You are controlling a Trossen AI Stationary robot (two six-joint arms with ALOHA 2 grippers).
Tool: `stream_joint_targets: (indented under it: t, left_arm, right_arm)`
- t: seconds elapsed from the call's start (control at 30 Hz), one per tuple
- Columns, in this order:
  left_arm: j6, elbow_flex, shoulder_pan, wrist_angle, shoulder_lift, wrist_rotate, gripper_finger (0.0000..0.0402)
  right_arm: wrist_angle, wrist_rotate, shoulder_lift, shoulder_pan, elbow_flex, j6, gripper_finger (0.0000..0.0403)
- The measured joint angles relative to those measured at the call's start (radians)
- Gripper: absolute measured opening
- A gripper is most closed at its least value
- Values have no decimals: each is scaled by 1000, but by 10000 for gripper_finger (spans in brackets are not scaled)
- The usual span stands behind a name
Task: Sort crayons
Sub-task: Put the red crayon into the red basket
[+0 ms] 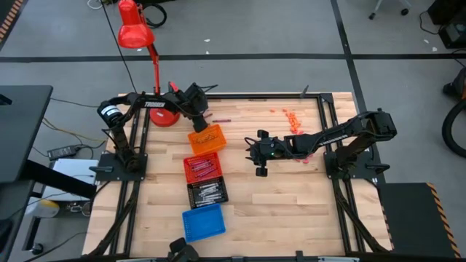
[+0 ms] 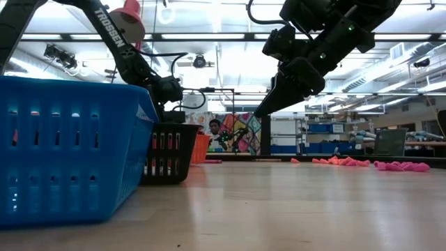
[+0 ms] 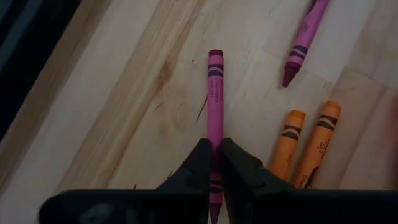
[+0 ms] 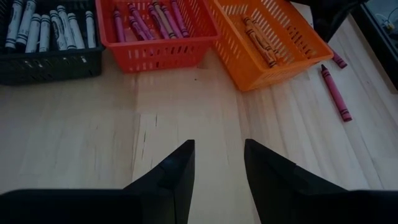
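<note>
Maroon crayon (image 3: 215, 93) lies on the bench (image 3: 124, 112), clenched by the left gripper (image 3: 214, 163). Right gripper (image 4: 219, 163) hovers mid-bench, fingers released.

From overhead I look straight down on the pale wooden table (image 1: 277, 211). My low camera sits at tabletop level, close behind the blue slatted plastic tray (image 2: 66, 150). My left wrist camera hovers near the boards; my right wrist camera shares the orange slatted plastic tray (image 4: 273, 43) with overhead.
</note>
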Motion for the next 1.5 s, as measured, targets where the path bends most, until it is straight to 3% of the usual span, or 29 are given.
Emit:
stream_joint_targets:
  t: [0.33, 0.8, 1.07, 1.37, 1.5]
  left_arm:
    - [-14, -9, -12, -55, -64, 2, 38]
    - [-64, -5, -92, -155, -318, 40, 40]
    - [-228, -3, -260, -280, -437, 209, 40]
    - [-376, -59, -559, -305, -439, 209, 40]
    - [-451, -75, -658, -298, -439, 133, 40]
  right_arm:
    - [1, 0, 0, 0, 0, 1, 143]
    - [1, 1, 0, 0, 0, 3, 143]
    - [-3, 4, 0, 3, 0, 6, 143]
    - [1, 4, 0, 5, 0, 10, 143]
    - [2, 4, 0, 5, 0, 11, 143]
